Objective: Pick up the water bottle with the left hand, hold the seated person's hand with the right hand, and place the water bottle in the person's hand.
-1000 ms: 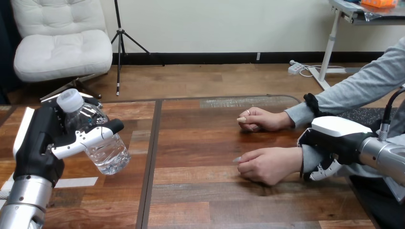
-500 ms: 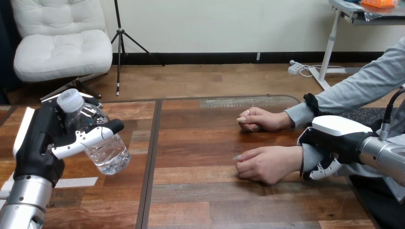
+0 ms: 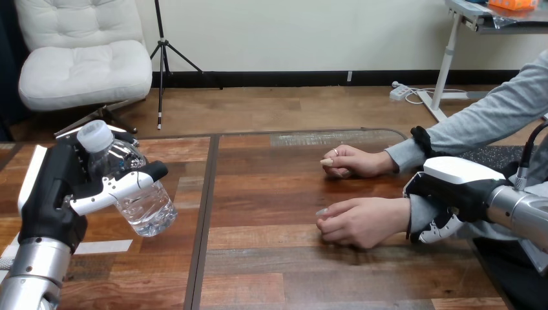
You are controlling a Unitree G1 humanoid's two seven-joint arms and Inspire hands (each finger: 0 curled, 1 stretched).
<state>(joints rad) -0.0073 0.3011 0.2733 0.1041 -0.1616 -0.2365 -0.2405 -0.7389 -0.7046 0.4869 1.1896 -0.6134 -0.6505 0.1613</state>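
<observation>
1. Two hands are engaged. My left hand (image 3: pixel 55 194) grasps the clear plastic water bottle (image 3: pixel 145 206), thumb across its body. The bottle is tilted and appears raised off the wooden table (image 3: pixel 291 271).
2. My right hand (image 3: pixel 452 190) is curled round the grey-sleeved wrist (image 3: pixel 420 216). The person's nearer hand (image 3: pixel 362 223) lies knuckles up just beyond my fingers.
3. Step in hand, as judged: steady that wrist. Grip lightly and coax the palm upward.
4. Carry the bottle across toward my right hand, base first, without tightening my left-hand grip.
</observation>
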